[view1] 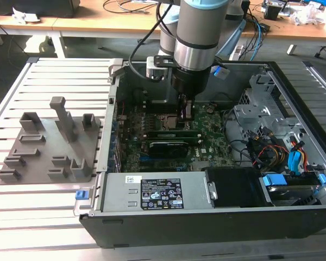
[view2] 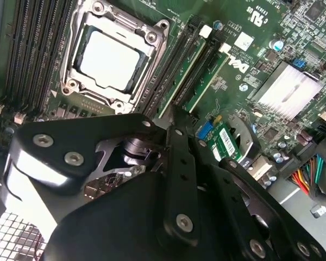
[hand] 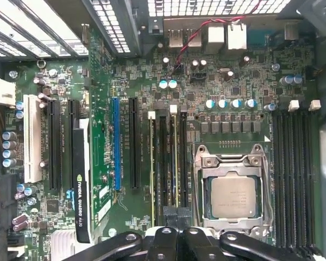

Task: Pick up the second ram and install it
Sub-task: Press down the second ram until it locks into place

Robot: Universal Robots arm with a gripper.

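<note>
Arm (view1: 193, 38) vertical, wrist pointing straight down into the open case. Gripper (view1: 185, 113) low over the board; its black linkages fill the near edge in both wrist views. Fingers (hand: 176, 216) close together, pinched on a thin upright edge.

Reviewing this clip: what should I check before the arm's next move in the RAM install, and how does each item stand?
1. gripper over the memory slots beside the processor socket: ok.
2. second ram standing in a slot under the gripper: ok.
3. Ram pressed fully home: cannot tell.
4. slot latch closed: cannot tell.
5. Gripper apart from the processor socket: ok.
6. cables away from the arm, at the exterior view's right: ok.
</note>
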